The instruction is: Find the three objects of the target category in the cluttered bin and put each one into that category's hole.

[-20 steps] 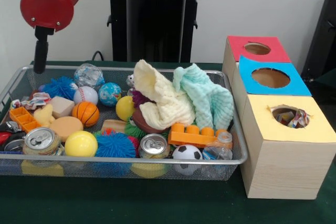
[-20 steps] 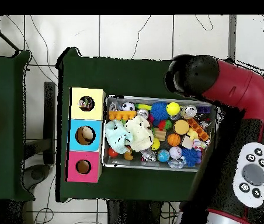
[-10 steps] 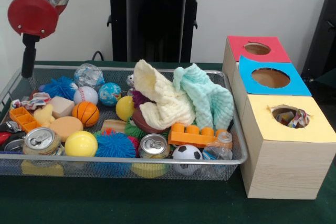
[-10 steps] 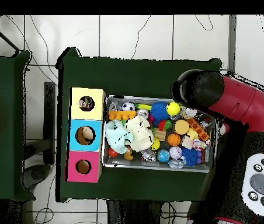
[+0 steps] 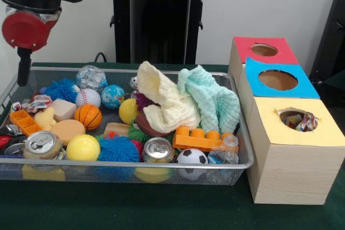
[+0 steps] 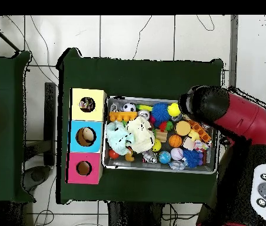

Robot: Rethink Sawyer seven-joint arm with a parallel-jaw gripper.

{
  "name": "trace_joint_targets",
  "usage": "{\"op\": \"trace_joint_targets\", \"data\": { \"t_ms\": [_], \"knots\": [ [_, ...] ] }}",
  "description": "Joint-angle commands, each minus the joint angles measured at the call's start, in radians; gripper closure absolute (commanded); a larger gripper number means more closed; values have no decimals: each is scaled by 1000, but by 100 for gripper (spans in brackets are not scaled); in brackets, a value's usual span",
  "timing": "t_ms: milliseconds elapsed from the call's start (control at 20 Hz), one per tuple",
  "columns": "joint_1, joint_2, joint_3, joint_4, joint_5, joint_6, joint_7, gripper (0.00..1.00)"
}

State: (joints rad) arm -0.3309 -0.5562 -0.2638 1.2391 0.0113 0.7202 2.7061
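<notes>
A wire mesh bin (image 5: 124, 164) (image 6: 159, 169) holds jumbled toys. Among them are two drink cans (image 5: 42, 144) (image 5: 158, 149), an orange basketball (image 5: 88, 116), a yellow ball (image 5: 83, 147), a soccer ball (image 5: 192, 158), a blue spiky ball (image 5: 118, 149), an orange brick (image 5: 200, 138), and a cream cloth (image 5: 164, 103) beside a mint cloth (image 5: 215, 100). The red and black arm (image 5: 27, 25) (image 6: 241, 126) hangs above the bin's left end in the front view. A thin black piece of the gripper (image 5: 21, 71) points down there, clear of the toys. I cannot make out its state.
Three wooden boxes with round holes stand beside the bin: red-topped (image 5: 264, 50) (image 6: 73, 169), blue-topped (image 5: 280, 80) (image 6: 73, 136), yellow-topped (image 5: 302, 127) (image 6: 97, 97). Crumpled wrappers show in the yellow box's hole. A green cloth (image 5: 161, 208) covers the table.
The arm has drawn away from the bin's middle, shifting left and downward in the front view. In the overhead view its head has slid toward the bin's right corner. The toys are unmoved.
</notes>
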Motion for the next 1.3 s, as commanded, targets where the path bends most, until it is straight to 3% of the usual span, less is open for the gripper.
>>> {"op": "trace_joint_targets", "data": {
  "t_ms": [50,1300],
  "knots": [
    [-15,7,112,170,-28,-32,-77,100],
    [6,18,102,147,-37,-36,-57,100]
  ]
}}
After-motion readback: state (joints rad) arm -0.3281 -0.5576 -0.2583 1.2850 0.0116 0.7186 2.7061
